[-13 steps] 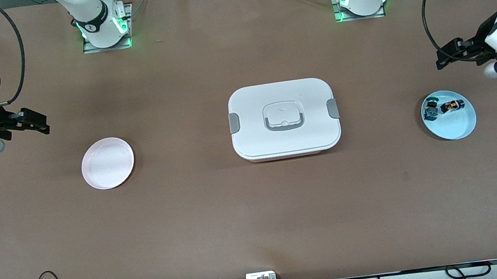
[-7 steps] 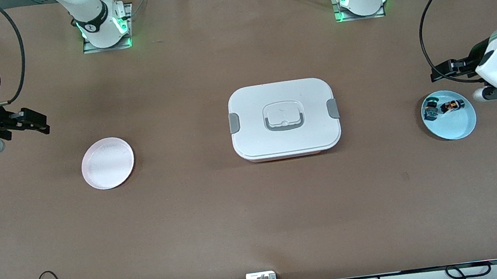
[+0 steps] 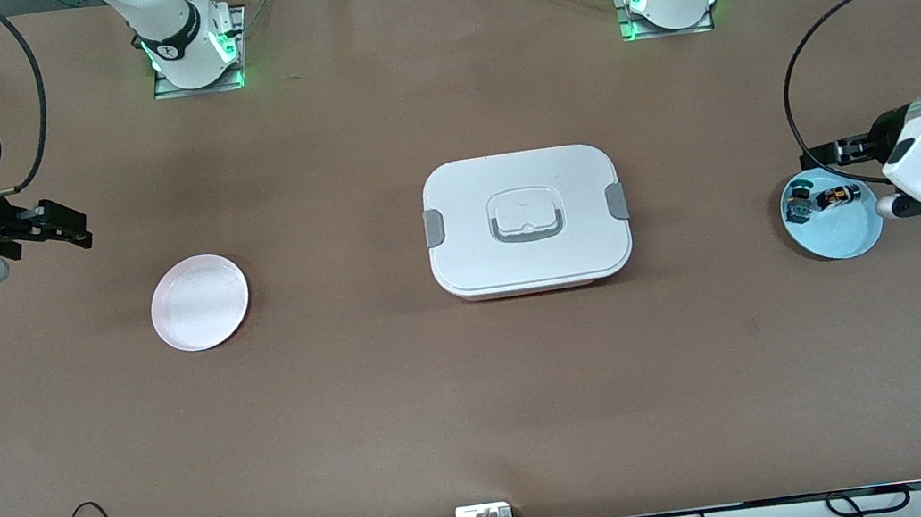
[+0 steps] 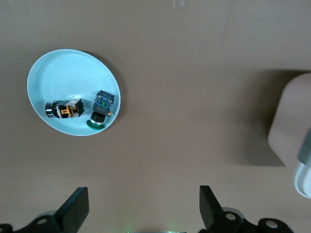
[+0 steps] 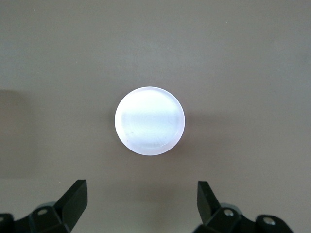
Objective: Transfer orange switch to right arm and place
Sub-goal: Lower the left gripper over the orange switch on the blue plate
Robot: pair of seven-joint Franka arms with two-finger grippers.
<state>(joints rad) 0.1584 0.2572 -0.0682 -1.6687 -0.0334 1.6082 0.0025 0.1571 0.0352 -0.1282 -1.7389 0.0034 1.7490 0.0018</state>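
Observation:
The orange switch (image 3: 836, 197) lies in a light blue plate (image 3: 847, 238) at the left arm's end of the table, beside a black switch with green-blue parts (image 3: 798, 205). In the left wrist view the orange switch (image 4: 64, 109) lies in the plate (image 4: 68, 73) next to the green-blue one (image 4: 101, 109). My left gripper (image 3: 826, 153) is open and empty, in the air by the plate's rim; its wrist view shows it (image 4: 142, 209) over bare table. My right gripper (image 3: 64, 229) is open and empty and waits at the right arm's end, above the table (image 5: 141, 201).
A pale pink plate (image 3: 199, 302) lies empty near the right gripper and shows in the right wrist view (image 5: 149, 120). A white lidded box (image 3: 525, 220) with grey clasps stands mid-table; its corner shows in the left wrist view (image 4: 291, 126).
The left arm has swung down toward the blue plate, and its gripper now hangs by the plate's rim. The right arm and both switches have not moved.

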